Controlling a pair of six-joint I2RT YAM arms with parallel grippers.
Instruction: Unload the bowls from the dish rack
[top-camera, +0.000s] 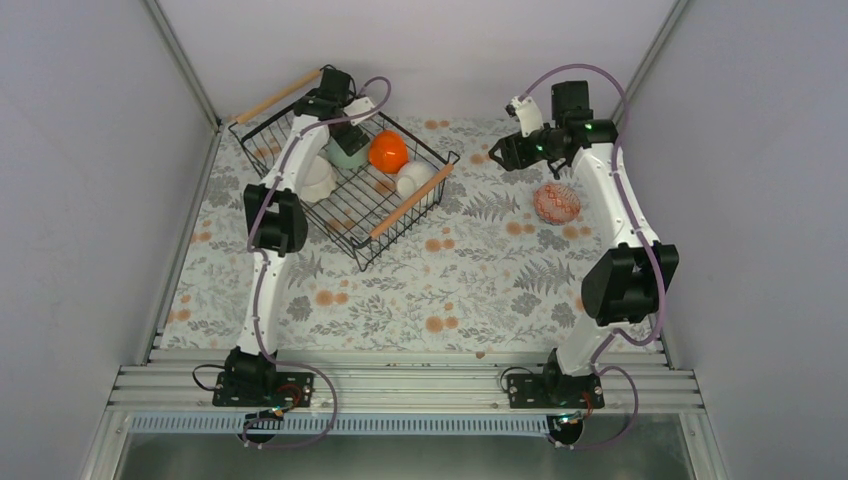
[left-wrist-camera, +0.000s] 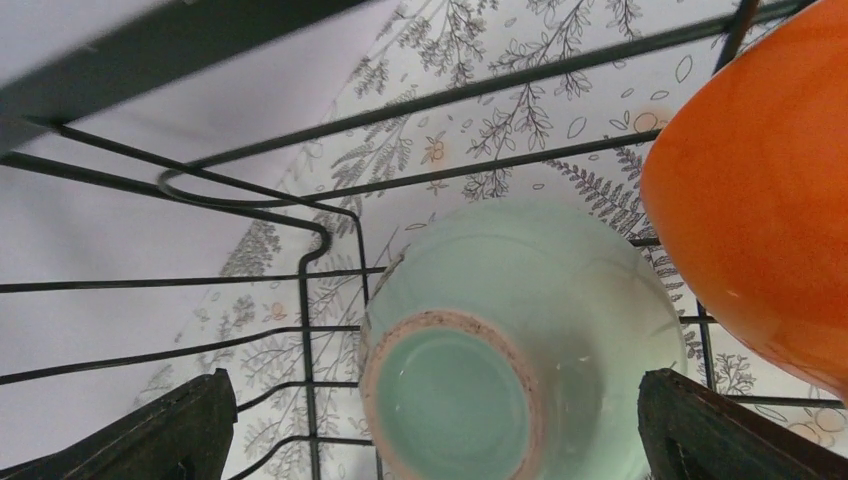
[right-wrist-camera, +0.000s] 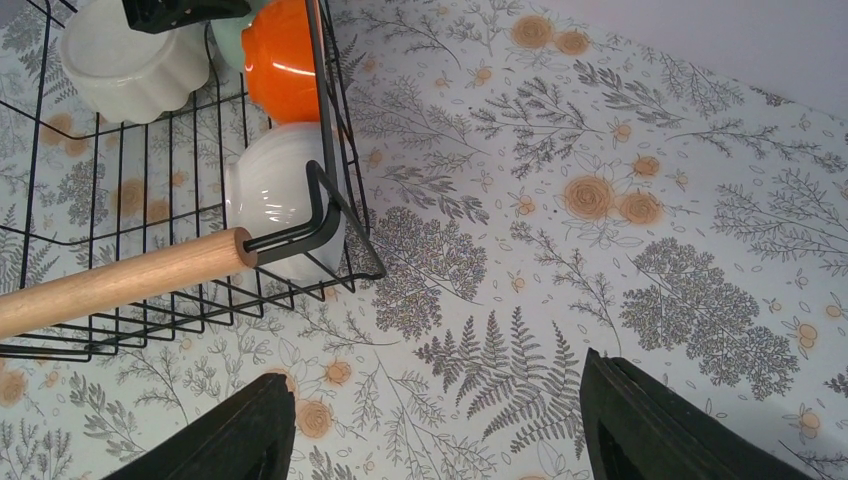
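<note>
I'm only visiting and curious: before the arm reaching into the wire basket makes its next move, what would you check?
1. Left gripper open, fingers either side of the pale green bowl: ok.
2. Green bowl lying upside down, foot ring facing the gripper: ok.
3. Gap between the orange bowl and the green one: cannot tell.
4. Right gripper open, empty, outside the dish rack: ok.
5. Patterned bowl on the table, apart from the rack: ok.

My left arm (top-camera: 300, 150) and right arm (top-camera: 610, 190) are white tubes with black joints and purple cables (top-camera: 598, 68). My left gripper (left-wrist-camera: 445, 430) has black fingers (left-wrist-camera: 170, 435).
</note>
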